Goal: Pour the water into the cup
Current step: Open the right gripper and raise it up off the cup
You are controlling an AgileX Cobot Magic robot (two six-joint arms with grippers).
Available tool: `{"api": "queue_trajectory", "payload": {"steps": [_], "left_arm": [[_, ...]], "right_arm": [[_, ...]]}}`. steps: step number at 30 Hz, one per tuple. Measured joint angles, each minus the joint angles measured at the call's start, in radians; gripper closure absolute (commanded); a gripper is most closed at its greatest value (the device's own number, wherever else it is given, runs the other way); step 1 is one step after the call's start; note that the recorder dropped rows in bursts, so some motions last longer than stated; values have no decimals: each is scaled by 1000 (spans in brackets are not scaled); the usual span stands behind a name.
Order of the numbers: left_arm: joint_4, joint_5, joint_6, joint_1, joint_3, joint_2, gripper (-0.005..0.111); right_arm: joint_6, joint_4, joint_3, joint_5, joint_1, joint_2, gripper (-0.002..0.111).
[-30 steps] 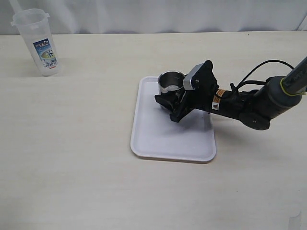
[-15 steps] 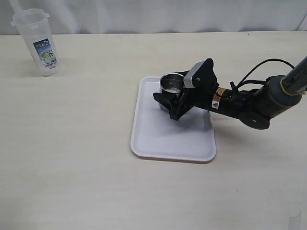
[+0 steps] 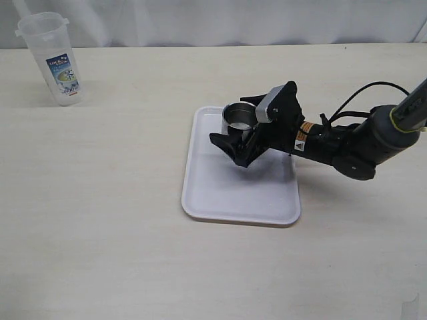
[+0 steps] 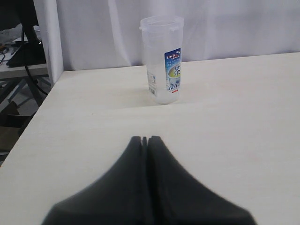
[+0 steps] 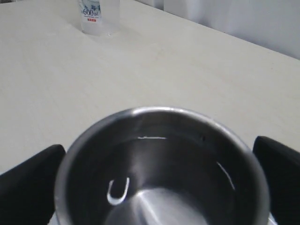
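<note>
The cup (image 3: 239,117), a small shiny steel cylinder, sits between my right gripper's (image 3: 235,145) black fingers on the far part of the white tray (image 3: 233,193). It rests on the tray. In the right wrist view the cup's dark inside (image 5: 161,168) fills most of the lower half of the frame, with a finger (image 5: 28,187) on each side. The tall translucent plastic container (image 3: 57,60) with a blue-green label stands at the far left of the table. It also shows in the left wrist view (image 4: 162,58). My left gripper (image 4: 145,139) is shut and empty, well above the table, facing the container.
The tray lies at the middle of the cream table. The right arm and its cable (image 3: 360,100) stretch in from the right. A white curtain (image 3: 233,20) hangs behind the table's far edge. The left table edge (image 4: 33,122) drops off beside the container.
My right gripper has opened wider around the cup. The container has not moved.
</note>
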Motion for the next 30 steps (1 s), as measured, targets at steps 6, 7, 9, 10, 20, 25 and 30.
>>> {"api": "queue_trajectory", "payload": {"steps": [6,7,9,10,20,25,30], "left_arm": [[0,0,0,0,0,0,107],[0,0,0,0,0,0,107],[0,0,0,0,0,0,107],[0,0,0,0,0,0,107],[0,0,0,0,0,0,107],[0,0,0,0,0,0,107],[0,0,0,0,0,0,107]], "right_arm": [[-2,0,0,0,0,-35,-1],[-2,0,0,0,0,-48,-1],[-2,0,0,0,0,-75,-1],[-2,0,0,0,0,-85,-1],[-4,-20,2,0,0,-241,-1],[26,-146,2,0,0,-347,-1],[281,-204,2,36,0,-462,-1]]}}
